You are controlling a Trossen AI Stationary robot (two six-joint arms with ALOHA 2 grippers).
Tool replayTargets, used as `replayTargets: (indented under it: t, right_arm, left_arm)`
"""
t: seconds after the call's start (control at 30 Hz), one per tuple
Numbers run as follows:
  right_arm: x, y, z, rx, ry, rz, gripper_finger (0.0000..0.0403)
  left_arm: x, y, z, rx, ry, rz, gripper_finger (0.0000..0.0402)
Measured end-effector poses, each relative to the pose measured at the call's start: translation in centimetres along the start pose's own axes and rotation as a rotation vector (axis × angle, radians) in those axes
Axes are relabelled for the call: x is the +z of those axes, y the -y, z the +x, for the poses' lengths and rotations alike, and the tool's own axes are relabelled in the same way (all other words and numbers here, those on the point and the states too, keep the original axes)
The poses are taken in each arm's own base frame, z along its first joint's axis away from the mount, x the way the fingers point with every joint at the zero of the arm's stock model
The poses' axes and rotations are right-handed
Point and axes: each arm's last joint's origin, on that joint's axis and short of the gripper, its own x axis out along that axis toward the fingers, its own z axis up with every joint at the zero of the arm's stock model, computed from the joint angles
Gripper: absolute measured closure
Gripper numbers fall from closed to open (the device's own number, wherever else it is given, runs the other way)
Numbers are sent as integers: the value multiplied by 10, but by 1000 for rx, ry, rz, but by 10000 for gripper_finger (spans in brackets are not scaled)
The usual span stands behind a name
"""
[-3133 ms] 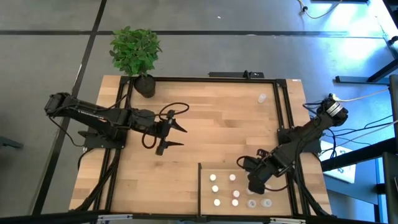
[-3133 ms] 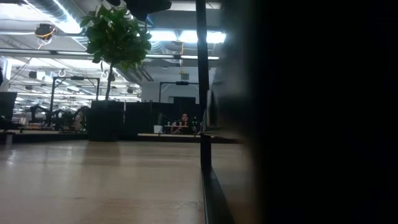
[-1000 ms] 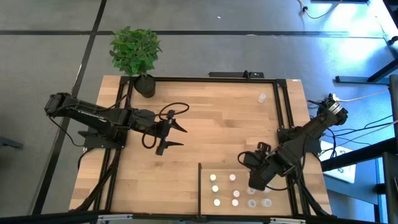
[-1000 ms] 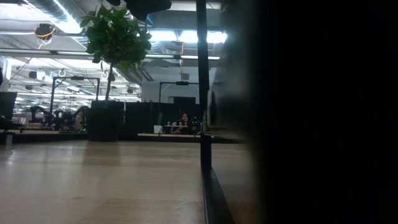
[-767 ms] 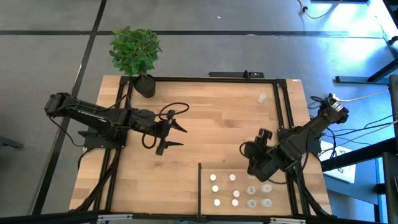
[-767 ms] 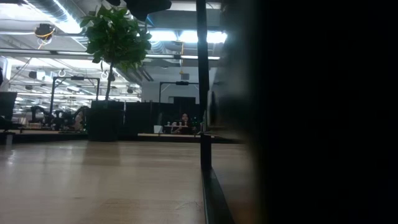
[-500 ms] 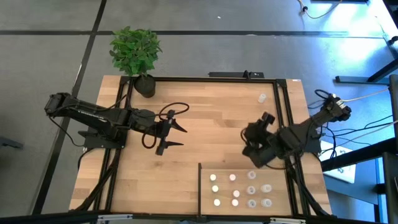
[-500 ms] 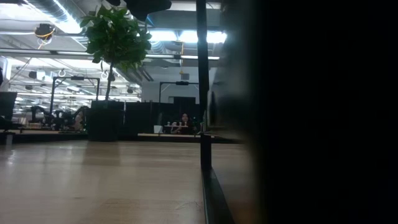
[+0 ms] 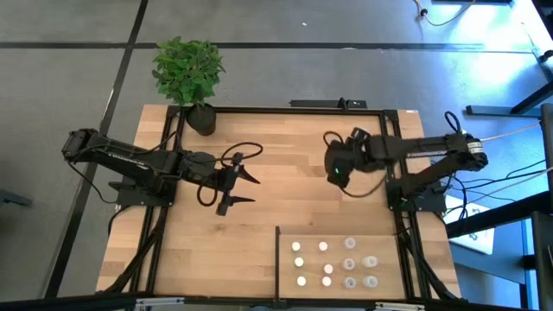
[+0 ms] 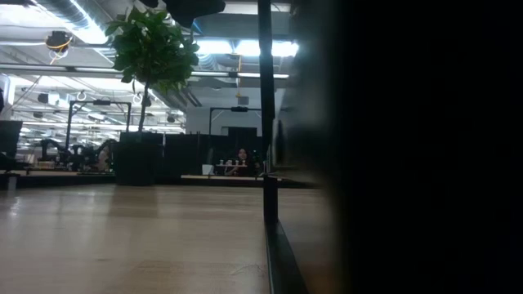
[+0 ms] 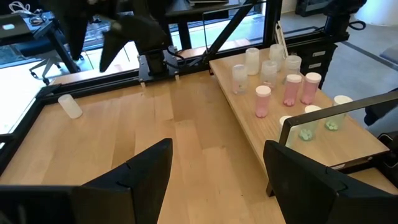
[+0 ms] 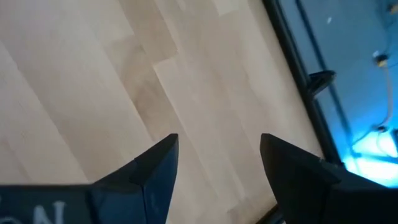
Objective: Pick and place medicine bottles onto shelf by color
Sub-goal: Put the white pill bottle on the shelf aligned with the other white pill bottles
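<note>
Robotics lab, more arm rigs (image 10: 57,151) on benches; exposed ceiling ducts (image 10: 90,16)

— Underfoot? Grey concrete floor (image 9: 346,69) crossed by dark seams, around the pale planked wooden desk (image 9: 285,173).
— Beyond? Leafy green potted plant (image 9: 188,71) at the desk's far corner; rows of bright ceiling lights (image 10: 237,47); dark office partitions (image 10: 163,155).
</note>
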Motion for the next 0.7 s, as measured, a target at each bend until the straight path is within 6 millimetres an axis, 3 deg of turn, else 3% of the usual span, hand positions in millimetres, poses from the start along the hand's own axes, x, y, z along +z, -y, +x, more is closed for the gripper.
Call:
replayTargets:
  t: [0.17, 0.43, 0.7]
  right_arm:
    - [13, 24, 22, 53, -27, 24, 175]
    - [24, 60, 43, 150, -57, 148, 175]
    - [21, 94, 59, 104, -126, 407, 175]
  left_arm:
    - [0, -1, 0, 14, 1, 28, 155]
    - [-1, -17, -1, 287, -20, -63, 155]
    - [-4, -33, -3, 436, -37, -93, 155]
